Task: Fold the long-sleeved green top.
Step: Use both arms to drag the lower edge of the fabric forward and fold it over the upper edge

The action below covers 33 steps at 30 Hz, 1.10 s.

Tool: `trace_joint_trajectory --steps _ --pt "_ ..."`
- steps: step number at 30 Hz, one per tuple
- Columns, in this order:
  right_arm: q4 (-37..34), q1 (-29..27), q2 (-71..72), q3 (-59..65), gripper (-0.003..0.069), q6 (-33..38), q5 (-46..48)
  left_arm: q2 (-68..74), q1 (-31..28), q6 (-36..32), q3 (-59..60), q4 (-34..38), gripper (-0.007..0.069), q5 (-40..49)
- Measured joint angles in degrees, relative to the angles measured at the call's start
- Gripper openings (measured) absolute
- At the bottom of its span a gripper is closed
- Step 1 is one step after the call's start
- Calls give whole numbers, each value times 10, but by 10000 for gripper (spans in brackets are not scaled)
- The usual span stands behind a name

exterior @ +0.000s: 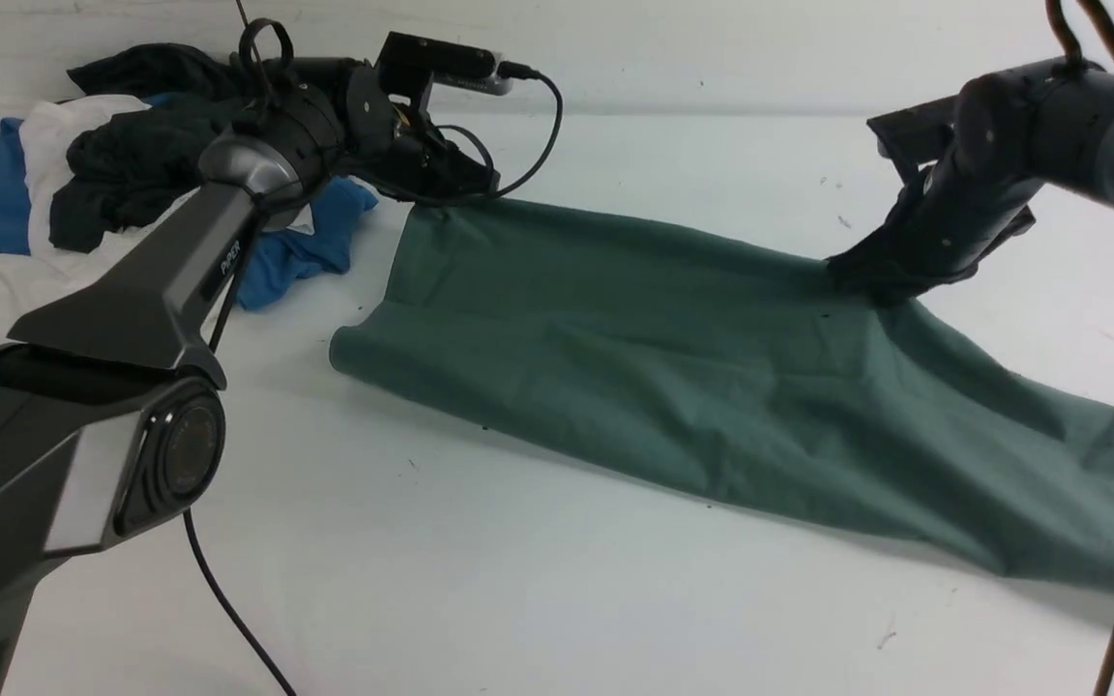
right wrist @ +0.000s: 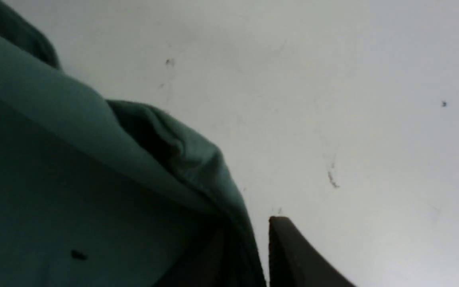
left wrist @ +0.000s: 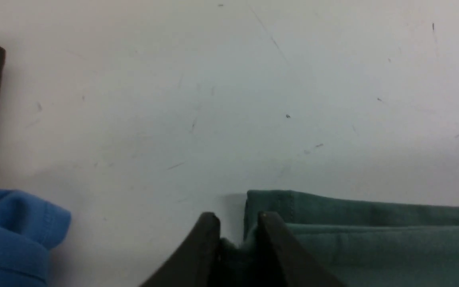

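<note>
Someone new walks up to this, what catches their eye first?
The big green top, stretched across the white table from the middle to the right edge of the front view. Next, the two dark robot arms reaching over its far edge, and the heap of blue, white and dark clothes at far left.

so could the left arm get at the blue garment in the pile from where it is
Probably yes: the left gripper is right beside the blue garment, with no obstacle visible between them, though its fingers are at the green top and would likely have to come away first.
</note>
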<state>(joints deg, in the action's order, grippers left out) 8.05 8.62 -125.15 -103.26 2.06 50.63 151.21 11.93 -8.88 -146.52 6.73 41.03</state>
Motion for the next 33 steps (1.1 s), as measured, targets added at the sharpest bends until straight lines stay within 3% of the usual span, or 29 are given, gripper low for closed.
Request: trace_joint_trajectory --steps 6,10,12,14,16,19,22,23,25,31,33 --pt "40 0 27 0 338 -31 60 -15 -1 15 0 -26 391 -16" --pt "43 0 71 0 367 -33 118 -48 3 21 0 -24 424 40" --pt "43 0 95 0 367 -32 162 -69 10 22 -1 -18 374 94" --pt "43 -1 122 0 346 -26 189 -90 26 20 -4 -16 251 174" --pt "35 -10 150 17 294 -17 194 -101 44 8 -5 -16 109 244" --pt "14 -36 188 60 188 -11 194 -101 67 -8 -6 -14 20 292" --pt "-14 -106 241 150 43 -8 196 -89 79 -11 -2 -15 -4 300" --pt "-16 -106 241 156 38 -9 196 -88 80 -12 -2 -15 -4 300" --pt "-30 -178 268 222 0 -29 199 -79 82 -13 10 -13 -4 300" --pt "-56 -269 270 281 48 -44 200 -66 82 -14 62 -7 -4 300" --pt "-63 -292 262 283 139 -44 172 -54 82 -14 86 -12 -4 299"
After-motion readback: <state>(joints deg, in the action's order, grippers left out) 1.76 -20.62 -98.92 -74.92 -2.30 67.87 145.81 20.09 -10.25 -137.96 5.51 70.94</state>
